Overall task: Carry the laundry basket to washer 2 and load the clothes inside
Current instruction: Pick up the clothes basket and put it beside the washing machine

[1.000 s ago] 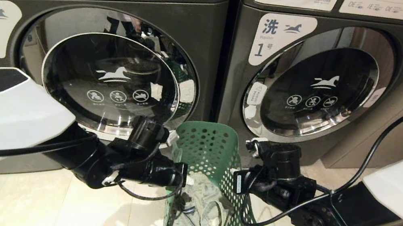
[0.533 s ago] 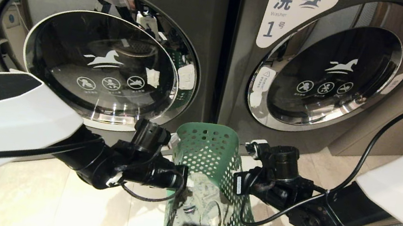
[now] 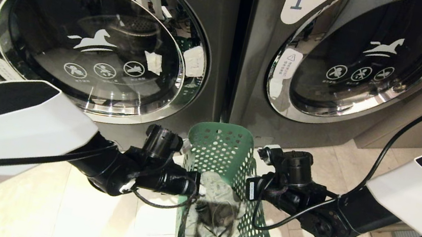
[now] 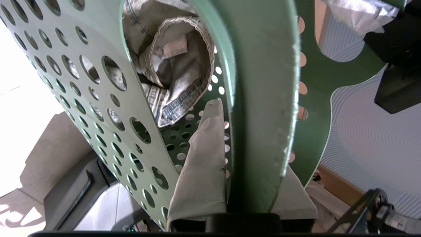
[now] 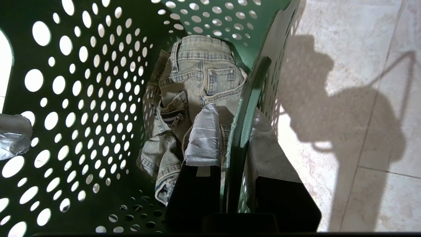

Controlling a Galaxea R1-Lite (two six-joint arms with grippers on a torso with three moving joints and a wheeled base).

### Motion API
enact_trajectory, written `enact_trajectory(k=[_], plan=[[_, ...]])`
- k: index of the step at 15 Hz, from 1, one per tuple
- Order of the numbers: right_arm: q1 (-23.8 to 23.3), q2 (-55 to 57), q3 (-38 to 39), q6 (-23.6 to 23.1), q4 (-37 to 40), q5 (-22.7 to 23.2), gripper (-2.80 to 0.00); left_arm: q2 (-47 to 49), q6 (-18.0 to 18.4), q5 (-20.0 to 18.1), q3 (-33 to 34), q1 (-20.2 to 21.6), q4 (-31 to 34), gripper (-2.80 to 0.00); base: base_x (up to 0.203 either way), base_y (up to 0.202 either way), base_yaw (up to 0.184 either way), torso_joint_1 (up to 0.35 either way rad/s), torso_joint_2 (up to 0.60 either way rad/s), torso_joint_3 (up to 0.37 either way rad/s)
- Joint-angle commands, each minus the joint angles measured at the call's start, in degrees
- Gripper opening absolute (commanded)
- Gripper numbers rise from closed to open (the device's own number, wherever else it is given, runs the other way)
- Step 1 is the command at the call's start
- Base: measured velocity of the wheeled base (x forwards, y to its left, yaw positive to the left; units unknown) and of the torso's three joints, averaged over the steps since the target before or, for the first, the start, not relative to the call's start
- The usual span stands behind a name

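Green plastic laundry basket [image 3: 228, 168] w/ round-holed walls, lower centre of head frame, held off the pale tile floor [image 3: 51, 203] btwn both arms. Long axis runs from bottom edge of frame up toward the washers; far short end points at the seam btwn the two machines. Loop handles on its long sides.

Clothes [image 3: 215, 218] inside, toward near end: faded pale grey-green denim, crumpled, dark seams, pocket and zipper visible in right wrist view [image 5: 197, 98].

Left pincer [image 3: 193, 186] at basket's left rim, clamped on the handle strap; one cloth-wrapped finger [image 4: 200, 158] sits inside the wall, the other outside. Right pincer [image 3: 247, 187] at right rim, likewise clamped over the handle/rim, wrapped finger [image 5: 204, 135] inside, its partner outside.

Washer 2 [image 3: 91, 38] upper left: dark grey, chrome-ringed round glass door, shut, white horse mark on glass. Its number label not in frame. Washer 1 [image 3: 357, 61] upper right, "1" label visible, door shut. Basket is just in front of both, lower than the doors.
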Motion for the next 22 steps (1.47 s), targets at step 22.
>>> enact_trajectory(k=[22], plan=[[-3.8,15.1,-9.6,-15.4,-10.3,4.0,-2.8,14.9,-0.2,4.7,-7.8,0.8,-14.6,-2.8,0.0,0.0,0.0,0.001,0.0,-0.059]])
